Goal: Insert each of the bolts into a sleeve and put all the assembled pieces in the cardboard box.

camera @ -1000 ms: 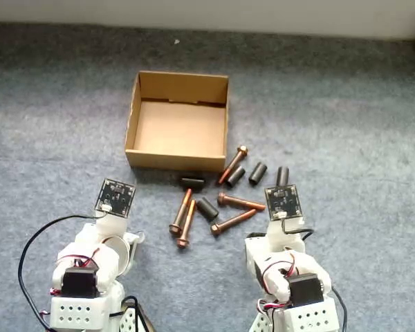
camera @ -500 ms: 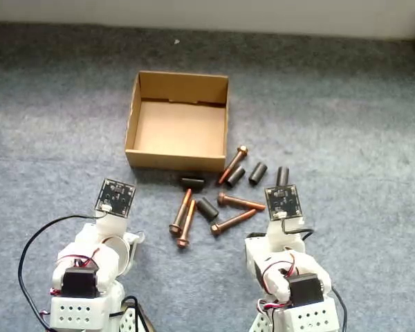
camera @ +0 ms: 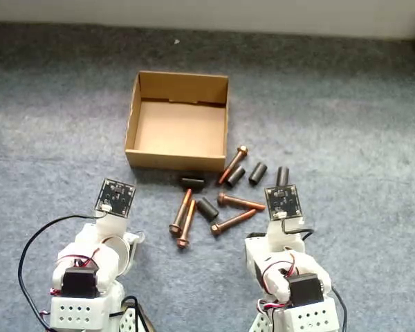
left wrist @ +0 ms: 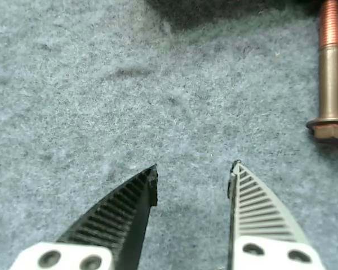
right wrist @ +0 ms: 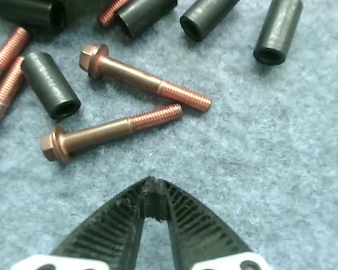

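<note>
Left gripper (left wrist: 194, 167) apart, right gripper (right wrist: 154, 183) closed, both empty. Bolts (right wrist: 129, 76) and sleeves (right wrist: 50, 84) loose beside empty box (camera: 132, 117). Nothing assembled yet, first pick pending; next I'd open right and take nearest bolt (right wrist: 96, 134).

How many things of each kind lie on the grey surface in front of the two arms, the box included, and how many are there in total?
Copper-coloured bolts: 5
Black sleeves: 5
Cardboard box: 1
Total: 11
</note>
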Motion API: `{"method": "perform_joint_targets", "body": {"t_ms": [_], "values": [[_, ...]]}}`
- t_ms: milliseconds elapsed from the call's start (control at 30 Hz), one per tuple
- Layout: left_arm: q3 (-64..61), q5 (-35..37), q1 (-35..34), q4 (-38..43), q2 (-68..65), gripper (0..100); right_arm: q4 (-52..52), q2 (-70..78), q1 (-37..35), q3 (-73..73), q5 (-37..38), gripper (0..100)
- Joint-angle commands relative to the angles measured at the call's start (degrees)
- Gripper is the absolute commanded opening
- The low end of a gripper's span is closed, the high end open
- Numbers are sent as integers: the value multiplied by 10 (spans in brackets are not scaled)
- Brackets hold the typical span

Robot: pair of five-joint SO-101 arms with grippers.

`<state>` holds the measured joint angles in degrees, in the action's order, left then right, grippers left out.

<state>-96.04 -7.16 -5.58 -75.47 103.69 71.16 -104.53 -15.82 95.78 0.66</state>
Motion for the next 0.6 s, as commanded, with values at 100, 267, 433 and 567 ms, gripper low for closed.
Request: {"method": "perform_joint_targets", "body": {"t_ms": [100, 267, 433, 567], "values": [[-11, -5, 0, -4, 1, 221, 3, -6, 0, 73, 2, 5], [-11, -5, 0, -4, 1, 221, 3, -6, -11, 73, 4, 5], [-11, -5, 0, -4, 1, 221, 10, -6, 8, 73, 5, 5], [-11, -5, 0, -4, 1, 221, 16, -6, 50, 37, 5, 5]]}}
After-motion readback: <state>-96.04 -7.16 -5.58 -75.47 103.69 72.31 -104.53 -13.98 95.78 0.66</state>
